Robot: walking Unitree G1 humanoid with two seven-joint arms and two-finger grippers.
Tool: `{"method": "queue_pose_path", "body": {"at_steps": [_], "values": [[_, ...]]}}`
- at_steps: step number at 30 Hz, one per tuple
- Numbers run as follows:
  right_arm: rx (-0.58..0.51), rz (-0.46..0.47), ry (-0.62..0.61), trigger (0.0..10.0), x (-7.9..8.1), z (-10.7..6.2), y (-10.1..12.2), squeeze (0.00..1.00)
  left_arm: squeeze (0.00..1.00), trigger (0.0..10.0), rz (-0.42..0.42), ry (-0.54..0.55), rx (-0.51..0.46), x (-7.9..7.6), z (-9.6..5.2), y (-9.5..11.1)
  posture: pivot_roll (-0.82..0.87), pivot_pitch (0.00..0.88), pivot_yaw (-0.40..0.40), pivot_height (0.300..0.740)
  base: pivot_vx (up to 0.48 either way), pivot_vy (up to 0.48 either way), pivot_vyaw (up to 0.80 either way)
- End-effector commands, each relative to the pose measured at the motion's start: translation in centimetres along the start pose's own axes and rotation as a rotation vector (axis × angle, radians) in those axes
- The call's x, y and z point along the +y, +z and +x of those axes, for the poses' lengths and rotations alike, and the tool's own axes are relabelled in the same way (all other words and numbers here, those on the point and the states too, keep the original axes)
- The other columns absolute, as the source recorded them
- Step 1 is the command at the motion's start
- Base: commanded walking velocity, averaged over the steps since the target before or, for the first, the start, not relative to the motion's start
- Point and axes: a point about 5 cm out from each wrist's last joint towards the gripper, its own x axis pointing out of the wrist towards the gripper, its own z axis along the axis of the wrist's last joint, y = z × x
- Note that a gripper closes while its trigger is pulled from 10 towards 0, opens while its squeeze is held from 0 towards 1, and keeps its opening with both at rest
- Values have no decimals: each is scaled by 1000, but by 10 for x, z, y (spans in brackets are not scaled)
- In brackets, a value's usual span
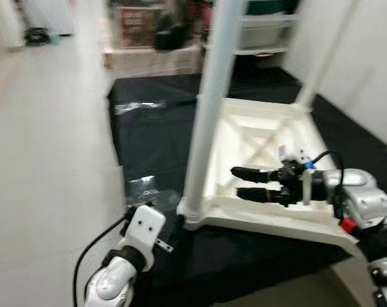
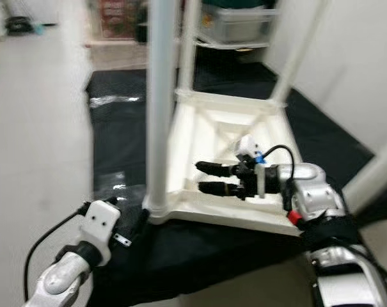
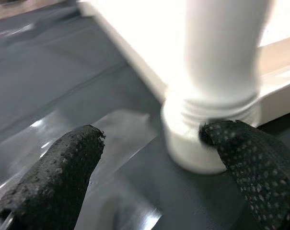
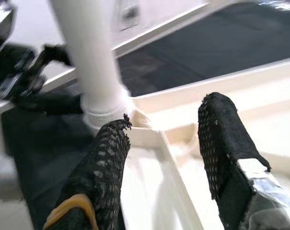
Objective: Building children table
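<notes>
A white children's table top (image 1: 270, 137) lies upside down on a black mat (image 1: 151, 134). A white leg (image 1: 212, 96) stands upright in its near left corner, and another leg (image 1: 318, 70) rises from the far right corner. My right gripper (image 1: 235, 182) reaches over the underside of the table top, open, with nothing between its fingers (image 4: 109, 163). It points toward the base of the near leg (image 4: 94, 72). My left gripper (image 3: 152, 148) is low beside the same corner, open, one finger (image 3: 250, 158) close to the threaded leg base (image 3: 207, 124).
Shelves with boxes and a plastic bin (image 1: 263, 29) stand at the back. Strips of clear tape are stuck on the mat. Grey floor (image 1: 46, 160) spreads to the left, and a white wall (image 1: 366, 57) is on the right.
</notes>
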Motion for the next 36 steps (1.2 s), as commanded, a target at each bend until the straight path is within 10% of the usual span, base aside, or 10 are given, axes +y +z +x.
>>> {"method": "queue_pose_path", "body": {"at_steps": [1, 14, 36], "values": [[-27, 5, -56, 10000, 0, 2, 1, 0, 0, 10000, -4, -26, -1, -6, 1, 0, 34, 55, -55, 740, 0, 0, -788], [-205, 83, -346, 10000, 12, 39, 2, 0, 0, 10000, 4, -36, 12, -12, -2, -4, 44, 60, -54, 740, 0, 0, -242], [-209, 68, -607, 10000, 9, 44, 2, 0, 0, 10000, 11, 1, 9, -10, -1, -4, 35, 68, -58, 740, -211, 0, 0]]}}
